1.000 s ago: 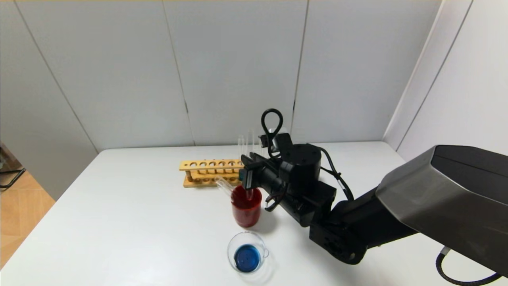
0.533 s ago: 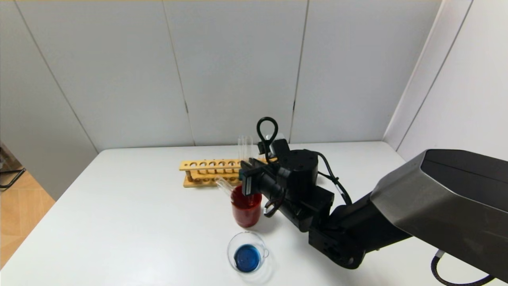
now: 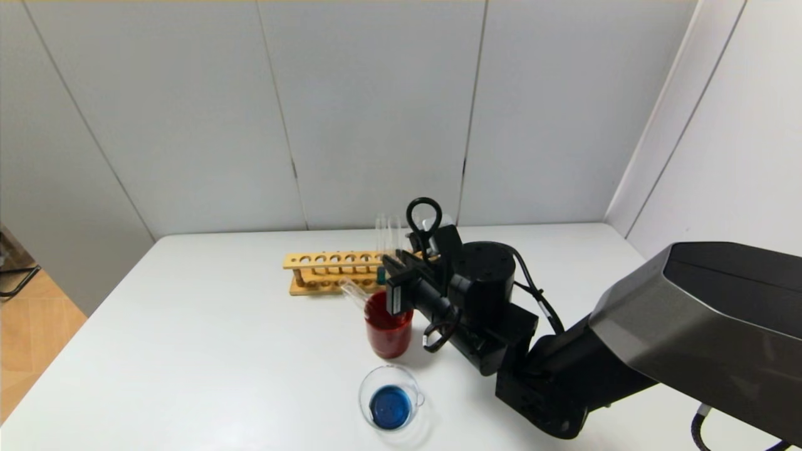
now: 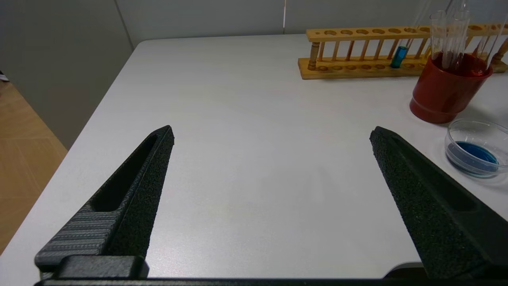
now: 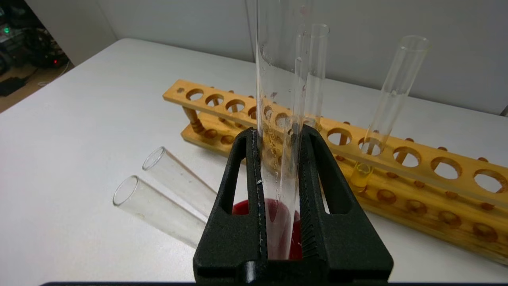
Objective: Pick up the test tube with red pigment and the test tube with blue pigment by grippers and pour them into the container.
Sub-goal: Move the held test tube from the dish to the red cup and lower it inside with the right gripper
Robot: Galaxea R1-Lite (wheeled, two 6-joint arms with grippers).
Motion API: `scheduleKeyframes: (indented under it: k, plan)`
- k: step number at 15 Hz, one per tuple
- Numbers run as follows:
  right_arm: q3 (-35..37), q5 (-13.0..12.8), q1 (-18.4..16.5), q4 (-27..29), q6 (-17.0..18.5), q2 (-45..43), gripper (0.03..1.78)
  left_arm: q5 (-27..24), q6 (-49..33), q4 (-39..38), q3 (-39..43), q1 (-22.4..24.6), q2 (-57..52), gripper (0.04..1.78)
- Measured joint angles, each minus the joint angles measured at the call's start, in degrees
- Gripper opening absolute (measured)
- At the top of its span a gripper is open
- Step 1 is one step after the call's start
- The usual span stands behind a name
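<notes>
While the right pincer [image 5: 278,147] pinches one clear tube [image 5: 278,99], two empty tubes [image 5: 166,198] lean in the red cup [image 3: 388,335].

So it's a plain white table [image 3: 207,351] with a long wooden test tube rack [image 3: 329,272] toward the back, a dark-red opaque cup [image 3: 388,332] just in front of it, and nearest the robot a small clear glass beaker [image 3: 390,398] with blue liquid pooled inside.

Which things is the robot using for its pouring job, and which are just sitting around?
In the job: right gripper, shut on a clear tube at the red cup; glass beaker holding blue liquid.
Just sitting: open left gripper, wooden rack, yellow-liquid tube, two empty tubes leaning in the cup.
</notes>
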Motion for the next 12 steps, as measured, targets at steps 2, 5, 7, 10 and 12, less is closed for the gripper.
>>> scheduleKeyframes:
  k: [2,5,7,10,12]
  plan:
    - [0.7,0.7,0.3,0.0,-0.1,-0.1,0.32,0.0,0.0,0.0,0.0,0.0,0.0,1.75]
    - [1.2,0.9,0.4,0.0,-0.3,-0.1,0.32,0.0,0.0,0.0,0.0,0.0,0.0,1.75]
    - [1.3,0.9,0.5,0.0,-0.3,-0.1,0.32,0.0,0.0,0.0,0.0,0.0,0.0,1.75]
    - [1.3,0.9,0.5,0.0,-0.4,0.0,0.32,0.0,0.0,0.0,0.0,0.0,0.0,1.75]
    - [1.3,1.0,0.5,0.0,-0.5,0.1,0.32,0.0,0.0,0.0,0.0,0.0,0.0,1.75]
